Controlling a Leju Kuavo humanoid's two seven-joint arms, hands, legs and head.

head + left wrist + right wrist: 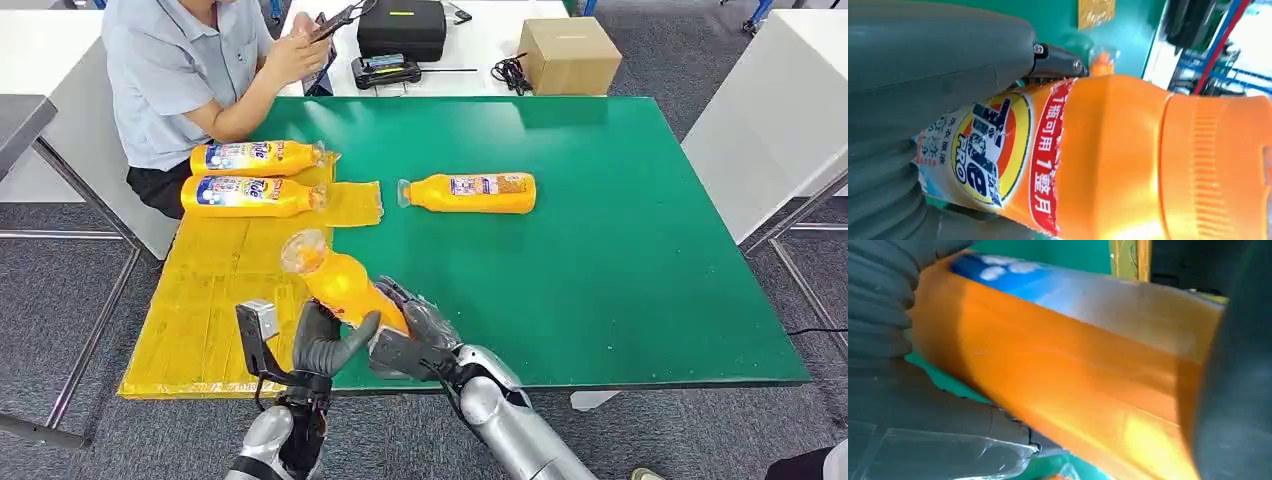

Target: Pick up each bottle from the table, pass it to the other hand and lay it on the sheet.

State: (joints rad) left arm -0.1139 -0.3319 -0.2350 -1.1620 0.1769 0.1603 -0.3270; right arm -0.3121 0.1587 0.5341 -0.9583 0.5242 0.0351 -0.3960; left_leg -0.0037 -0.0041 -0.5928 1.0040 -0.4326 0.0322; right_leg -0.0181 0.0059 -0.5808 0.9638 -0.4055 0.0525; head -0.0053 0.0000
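Note:
An orange detergent bottle (338,282) is tilted in the air over the front edge of the green table (620,270), its clear cap pointing up and away. My left hand (325,345) grips its lower end from the left and my right hand (415,335) is open beside it on the right. The left wrist view has the labelled bottle (1108,160) under my thumb (938,55). In the right wrist view the bottle (1058,365) lies against my right hand (883,300). Two bottles (255,158) (250,196) lie on the yellow sheet (210,300). Another bottle (475,192) lies on the table.
A person (180,70) sits at the far left corner of the table looking at a phone, close to the sheet's far end. Behind the green table a white table carries a black case (402,28) and a cardboard box (568,55).

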